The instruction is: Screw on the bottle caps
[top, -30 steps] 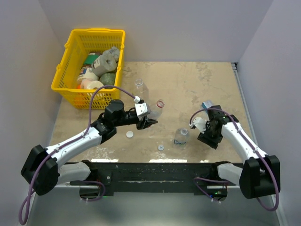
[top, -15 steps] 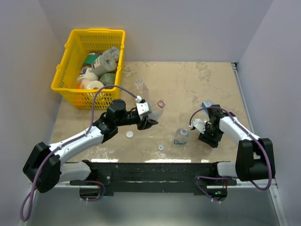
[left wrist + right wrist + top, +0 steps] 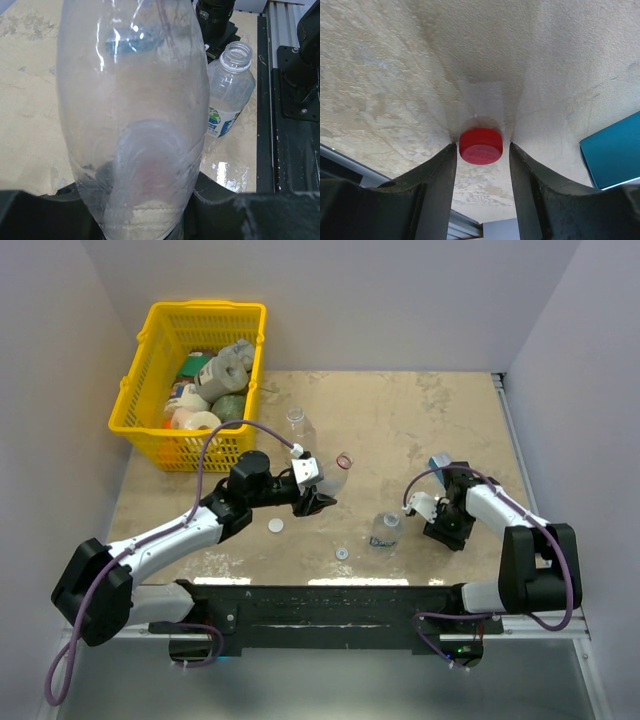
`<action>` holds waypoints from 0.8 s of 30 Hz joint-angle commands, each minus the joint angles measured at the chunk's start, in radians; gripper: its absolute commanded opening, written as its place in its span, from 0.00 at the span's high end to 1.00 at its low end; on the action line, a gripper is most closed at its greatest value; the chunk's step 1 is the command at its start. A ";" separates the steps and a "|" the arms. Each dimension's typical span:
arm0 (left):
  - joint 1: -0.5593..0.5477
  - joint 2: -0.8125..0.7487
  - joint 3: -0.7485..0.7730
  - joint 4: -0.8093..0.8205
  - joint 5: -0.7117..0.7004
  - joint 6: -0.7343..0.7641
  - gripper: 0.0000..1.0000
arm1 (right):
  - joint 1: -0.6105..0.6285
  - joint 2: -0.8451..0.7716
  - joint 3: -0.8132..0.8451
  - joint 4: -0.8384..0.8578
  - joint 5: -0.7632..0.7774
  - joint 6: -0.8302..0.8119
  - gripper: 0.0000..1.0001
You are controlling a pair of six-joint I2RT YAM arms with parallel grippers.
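Observation:
My left gripper [image 3: 316, 502] is shut on a clear bottle [image 3: 335, 475] with a red neck ring and holds it tilted over the table. That bottle fills the left wrist view [image 3: 130, 100]. A short blue-labelled bottle [image 3: 384, 529] stands uncapped at the centre front and also shows in the left wrist view [image 3: 227, 95]. A squarish unlabelled bottle [image 3: 297, 424] stands further back. A white cap [image 3: 275, 526] and a pale ring-like cap [image 3: 342, 553] lie on the table. My right gripper [image 3: 446, 524] points down, open, with the red cap [image 3: 480, 145] on the table between its fingers [image 3: 437, 185]. There are small gaps on both sides of the cap.
A yellow basket [image 3: 150, 430] with several items stands at the back left. A flat blue-and-white box [image 3: 438, 462] lies just behind my right gripper, and its corner shows in the right wrist view [image 3: 615, 147]. The black base rail [image 3: 330, 605] runs along the near edge.
My right gripper has turned and settled closer over the spot right of the blue-labelled bottle. My left gripper, with its bottle, has barely shifted.

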 commanded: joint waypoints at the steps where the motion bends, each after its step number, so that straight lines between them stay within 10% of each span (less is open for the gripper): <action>1: 0.003 0.006 0.039 0.037 -0.005 -0.014 0.63 | -0.012 -0.002 -0.005 0.014 -0.005 -0.034 0.51; 15: 0.006 0.010 0.042 0.034 -0.005 0.008 0.67 | -0.019 -0.125 0.053 -0.093 -0.022 -0.045 0.79; 24: 0.006 0.012 0.051 0.019 -0.008 0.049 0.74 | -0.026 -0.252 0.522 -0.455 -0.231 -0.008 1.00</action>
